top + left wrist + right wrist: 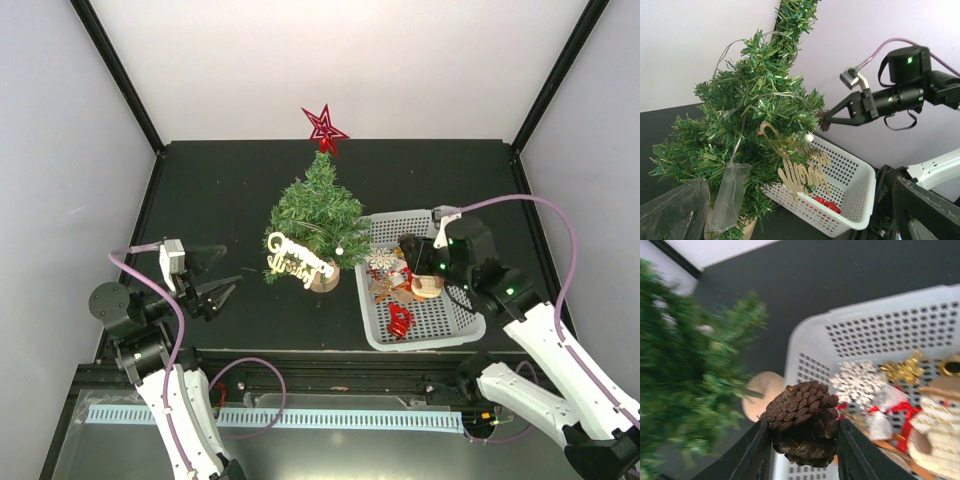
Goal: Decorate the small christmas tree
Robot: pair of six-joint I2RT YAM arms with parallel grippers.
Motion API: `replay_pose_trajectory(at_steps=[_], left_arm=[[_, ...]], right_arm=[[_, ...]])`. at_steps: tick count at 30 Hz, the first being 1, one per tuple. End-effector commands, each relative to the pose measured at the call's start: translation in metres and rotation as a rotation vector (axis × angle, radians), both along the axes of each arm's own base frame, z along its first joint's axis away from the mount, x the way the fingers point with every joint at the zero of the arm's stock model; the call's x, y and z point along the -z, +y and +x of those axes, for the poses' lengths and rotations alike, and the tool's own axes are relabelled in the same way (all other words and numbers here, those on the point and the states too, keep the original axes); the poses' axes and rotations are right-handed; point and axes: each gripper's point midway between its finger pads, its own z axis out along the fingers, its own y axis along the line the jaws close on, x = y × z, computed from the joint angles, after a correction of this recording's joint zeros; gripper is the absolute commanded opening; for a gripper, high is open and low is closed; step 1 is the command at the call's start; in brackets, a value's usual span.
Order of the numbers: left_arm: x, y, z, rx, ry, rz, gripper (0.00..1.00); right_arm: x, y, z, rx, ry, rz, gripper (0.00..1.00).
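The small christmas tree stands mid-table on a wooden disc base. It carries a red star topper and a gold script ornament. In the left wrist view the tree also carries a wire light string with a clear battery box. My right gripper is over the left end of the white basket, just right of the tree. It is shut on a brown pine cone. My left gripper is open and empty, left of the tree.
The basket holds a silver snowflake, a gold bow, a snowman figure and a red ornament. Black frame posts and white walls enclose the table.
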Motion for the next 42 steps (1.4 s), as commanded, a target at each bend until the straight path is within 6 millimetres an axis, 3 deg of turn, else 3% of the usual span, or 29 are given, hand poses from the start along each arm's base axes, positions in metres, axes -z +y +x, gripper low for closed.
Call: replay_pose_trajectory(at_steps=[1,6,22,42], left_arm=[[-0.002,0.000,-0.001,0.000,-0.015,0.012,0.99],[-0.003,0.001,0.000,-0.007,-0.013,0.009,0.99],[-0.002,0.000,-0.001,-0.009,-0.017,0.011,0.99],[-0.001,0.000,-0.002,-0.011,-0.023,0.014,0.99]], right_arm=[[-0.036,0.019,-0.009,-0.117,-0.034,0.083,0.36],[-0.060,0.039,-0.006,-0.189,-0.047,0.152,0.36],[-0.073,0.082,0.003,-0.306,-0.028,0.245,0.36],[-0.060,0.106,0.025,-0.318,0.007,0.245,0.44]])
